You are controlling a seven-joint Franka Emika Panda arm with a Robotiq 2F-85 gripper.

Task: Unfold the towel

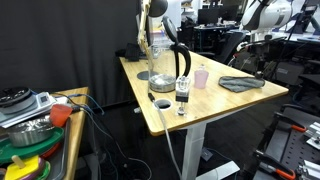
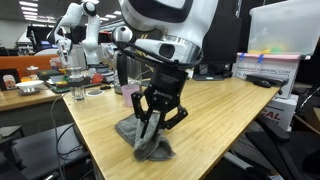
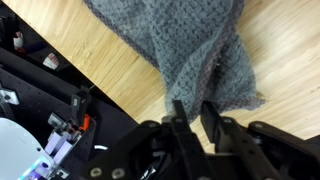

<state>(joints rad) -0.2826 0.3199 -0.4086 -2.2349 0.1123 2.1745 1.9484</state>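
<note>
grey-green soft cloth towel lies rumpled on the pale wooden counter; my pincer is closing on one edge, so the unfolding has barely begun.

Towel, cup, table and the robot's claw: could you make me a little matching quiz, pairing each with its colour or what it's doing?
Things:
1. towel
2. cup
3. table
4. gripper

Descriptions:
A. pink
B. partly open, closing on cloth
C. light wood
D. grey-green, rumpled, one part pulled up

Pairs: 1-D, 2-A, 3-C, 4-B
</note>
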